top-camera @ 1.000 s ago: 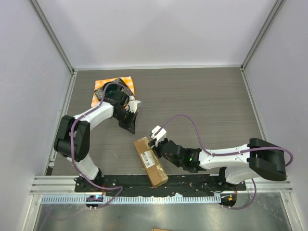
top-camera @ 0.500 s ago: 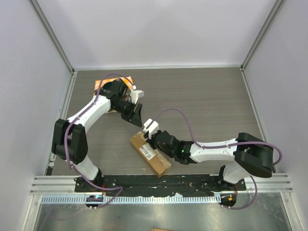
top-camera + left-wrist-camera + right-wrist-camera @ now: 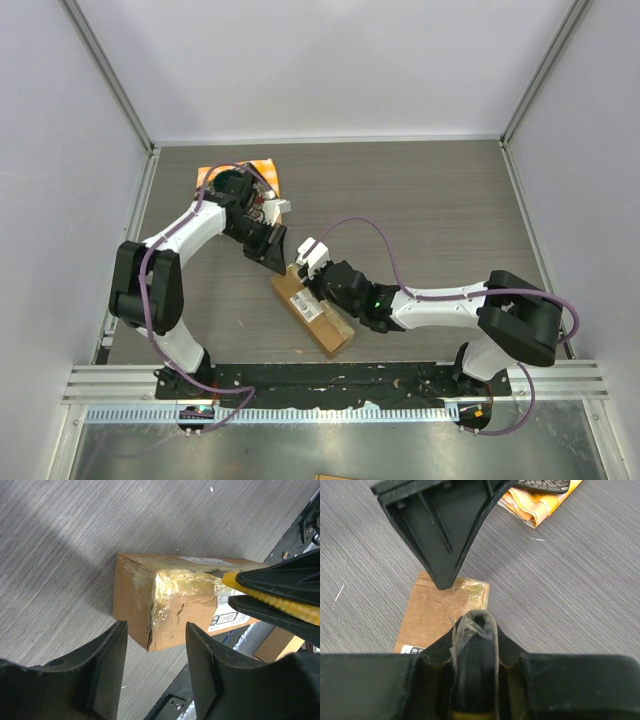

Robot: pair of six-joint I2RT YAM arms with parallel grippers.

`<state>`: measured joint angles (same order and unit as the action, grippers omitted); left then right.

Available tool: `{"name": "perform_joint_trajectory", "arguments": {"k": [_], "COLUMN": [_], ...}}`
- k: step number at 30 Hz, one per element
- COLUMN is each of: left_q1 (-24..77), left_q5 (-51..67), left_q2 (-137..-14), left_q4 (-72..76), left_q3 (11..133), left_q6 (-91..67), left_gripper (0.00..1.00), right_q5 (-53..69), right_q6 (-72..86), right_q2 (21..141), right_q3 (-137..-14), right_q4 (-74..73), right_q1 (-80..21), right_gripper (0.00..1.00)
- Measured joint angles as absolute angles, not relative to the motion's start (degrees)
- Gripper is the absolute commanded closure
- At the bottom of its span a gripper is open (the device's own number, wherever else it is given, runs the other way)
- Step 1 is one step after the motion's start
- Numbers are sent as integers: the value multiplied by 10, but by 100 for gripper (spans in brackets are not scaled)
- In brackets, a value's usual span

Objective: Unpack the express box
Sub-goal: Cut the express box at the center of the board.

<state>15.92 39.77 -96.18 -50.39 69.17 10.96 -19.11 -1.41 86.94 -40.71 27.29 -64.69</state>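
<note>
The express box (image 3: 312,312) lies slanted on the table near the front, brown with a white label and shiny tape at its far end. In the left wrist view the box (image 3: 170,600) sits just beyond my left gripper (image 3: 156,626), which is open with nothing between its fingers. That left gripper (image 3: 272,250) hovers at the box's far end. My right gripper (image 3: 325,285) is over the box, shut on a yellow-and-black cutter (image 3: 260,592) whose tip touches the taped top. From the right wrist, the cutter (image 3: 476,650) points at the box (image 3: 437,607).
An orange cloth (image 3: 262,170) with a dark dish (image 3: 545,484) lies at the back left, partly hidden by the left arm. The left fingers (image 3: 440,530) hang close in front of the cutter. A black rail (image 3: 400,375) runs along the table's front edge.
My left gripper opened and rose a little by the box's far end. My right arm pushed the cutter forward along the box, which shifted slightly.
</note>
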Motion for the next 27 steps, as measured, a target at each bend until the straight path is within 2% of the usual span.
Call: {"name": "perform_joint_trajectory", "arguments": {"k": [6, 9, 10, 12, 13, 15, 27], "left_q1": [164, 166, 166, 169, 170, 173, 171], "left_q5": [400, 403, 404, 407, 411, 419, 426], "left_q2": [-989, -1001, -1003, -1008, -1010, -1011, -992], "left_q4": [-489, -479, -476, -471, -470, -470, -439], "left_q3": [680, 680, 680, 680, 680, 680, 654], "left_q6": [110, 110, 110, 111, 109, 110, 90], "left_gripper": [41, 44, 56, 71, 86, 100, 100], "right_q5": [-187, -186, -184, -183, -183, -182, -201], "right_q6": [-11, -10, -10, -10, -10, -10, 2], "right_q2": [871, 872, 873, 876, 877, 878, 861], "right_q3": [-406, -406, -406, -406, -406, -406, -392], "right_q4": [278, 281, 283, 288, 290, 291, 289], "right_q1": [-647, -647, -647, -647, -647, -647, -658], "right_gripper": [99, 99, 99, 99, 99, 99, 99]}}
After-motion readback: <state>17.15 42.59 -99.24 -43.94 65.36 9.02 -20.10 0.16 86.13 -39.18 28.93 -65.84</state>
